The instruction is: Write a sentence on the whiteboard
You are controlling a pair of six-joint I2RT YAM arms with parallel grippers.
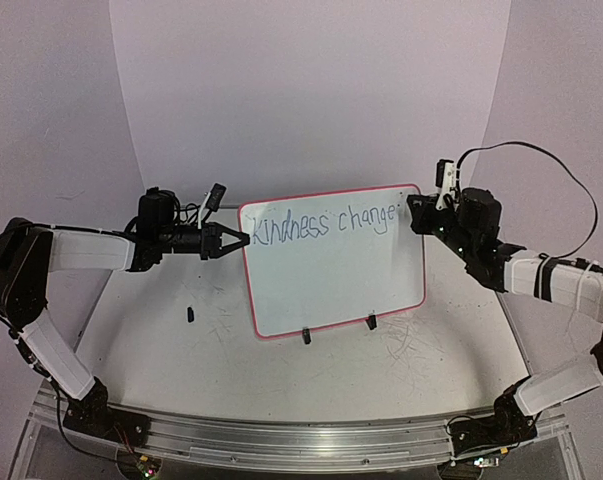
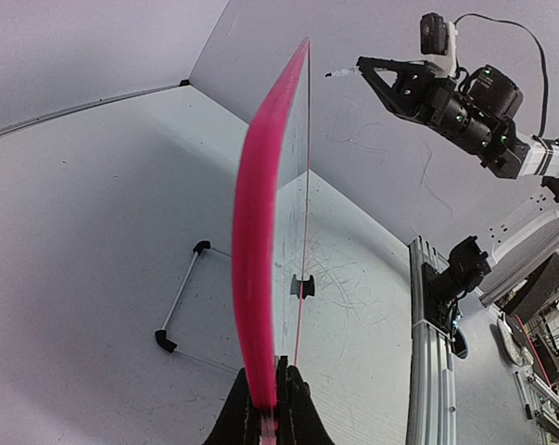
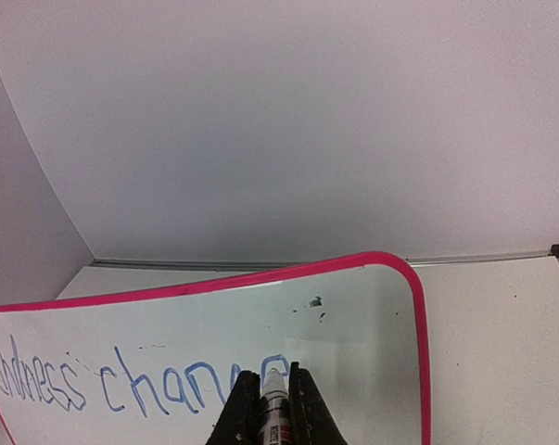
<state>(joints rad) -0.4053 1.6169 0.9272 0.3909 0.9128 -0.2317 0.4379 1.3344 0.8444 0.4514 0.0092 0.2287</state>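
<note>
The whiteboard (image 1: 331,285), white with a pink frame, stands tilted on two black clip feet (image 1: 305,336) in mid table. The sentence (image 1: 321,225) along its top reads "Kindness change" in blue. My left gripper (image 1: 243,240) is shut on the board's left edge; the left wrist view looks along that pink edge (image 2: 256,232), which sits between the fingers (image 2: 302,408). My right gripper (image 1: 413,210) is shut on a marker (image 3: 279,413). The marker's tip is just off the board (image 3: 362,306) at the last blue letter (image 3: 272,363). The right gripper (image 2: 358,69) also shows in the left wrist view.
A small black piece (image 1: 190,314) lies on the scuffed tabletop left of the board. A wire stand (image 2: 182,297) props the board from behind. A metal rail (image 1: 301,435) runs along the near edge. The right arm's cable (image 1: 571,190) loops above it.
</note>
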